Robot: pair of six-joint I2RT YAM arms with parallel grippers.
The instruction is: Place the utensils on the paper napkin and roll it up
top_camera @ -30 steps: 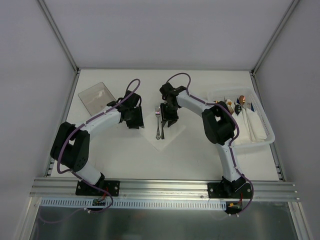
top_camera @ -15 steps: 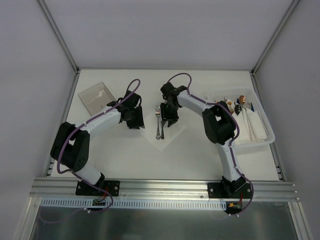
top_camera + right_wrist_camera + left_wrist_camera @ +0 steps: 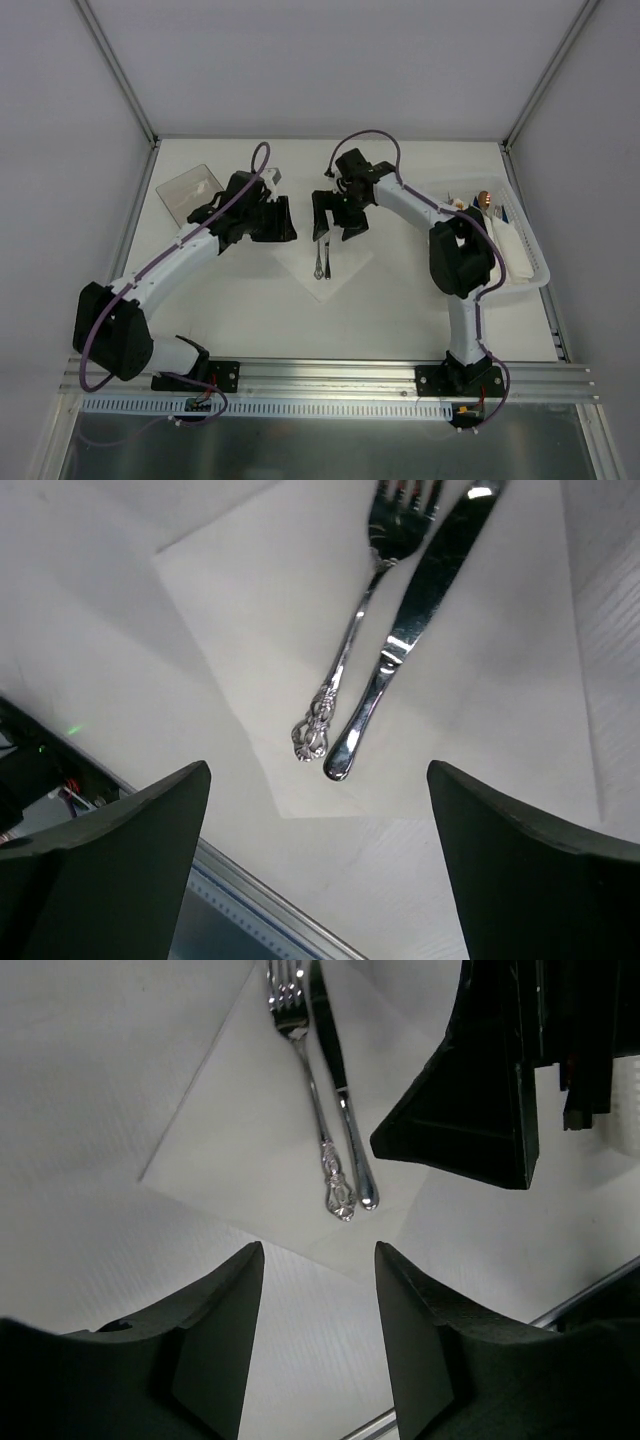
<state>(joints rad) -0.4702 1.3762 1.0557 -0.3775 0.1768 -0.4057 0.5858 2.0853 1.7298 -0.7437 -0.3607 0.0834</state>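
Note:
The white paper napkin (image 3: 345,263) lies flat as a diamond at mid-table. The utensils, a silver fork (image 3: 318,258) and a knife, lie side by side along its middle. In the left wrist view the fork (image 3: 310,1100) and knife (image 3: 345,1110) rest on the napkin (image 3: 240,1150), handles toward me. My left gripper (image 3: 278,224) hovers at the napkin's left corner, open and empty (image 3: 320,1250). My right gripper (image 3: 338,222) hangs above the napkin's far corner, wide open (image 3: 318,770), with the fork (image 3: 345,660) and knife (image 3: 400,640) below it.
A clear plastic box (image 3: 193,192) stands at the back left. A white tray (image 3: 535,265) at the right holds more cutlery, folded napkins and a gold round item (image 3: 484,198). An aluminium rail (image 3: 320,375) runs along the near edge.
Both grippers have opened, the right one much wider. Both have lifted off the napkin, and the left arm has risen almost straight up. The fork and knife lie where they were.

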